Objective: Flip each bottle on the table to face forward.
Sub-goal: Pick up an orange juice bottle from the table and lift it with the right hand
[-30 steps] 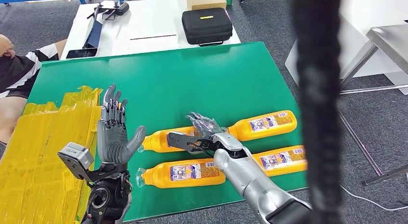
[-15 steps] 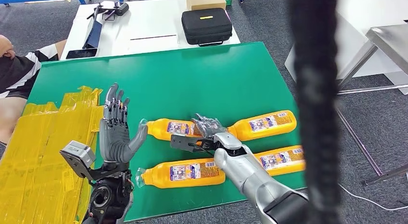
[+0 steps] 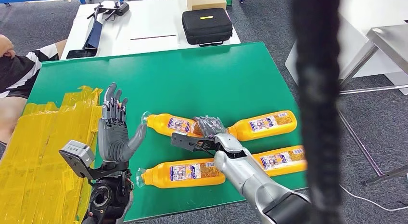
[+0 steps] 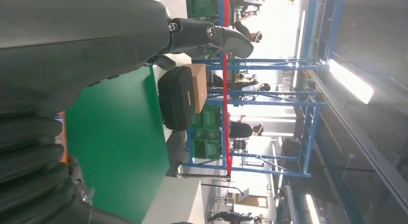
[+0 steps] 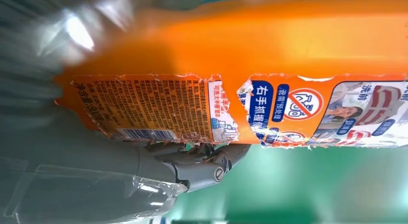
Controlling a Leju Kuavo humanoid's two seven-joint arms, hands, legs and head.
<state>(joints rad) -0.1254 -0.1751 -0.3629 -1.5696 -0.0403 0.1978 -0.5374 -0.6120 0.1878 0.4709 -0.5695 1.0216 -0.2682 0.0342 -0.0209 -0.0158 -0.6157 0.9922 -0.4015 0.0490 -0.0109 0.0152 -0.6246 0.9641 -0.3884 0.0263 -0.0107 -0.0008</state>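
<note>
Green desk (image 3: 159,74) carries four orange bottles lying flat, all labels up except perhaps the far-left bottle (image 3: 171,125), gripped by the right hand (image 3: 208,130); left hand (image 3: 114,132) idle, fingers spread; right wrist view alone shows its torn label (image 5: 159,108), so the job looks nearly done.

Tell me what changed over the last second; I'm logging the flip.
The right hand has turned the far-left bottle: its label now faces up and its neck has swung away from the robot. The left hand stays raised and spread; the other three bottles lie as before.
</note>
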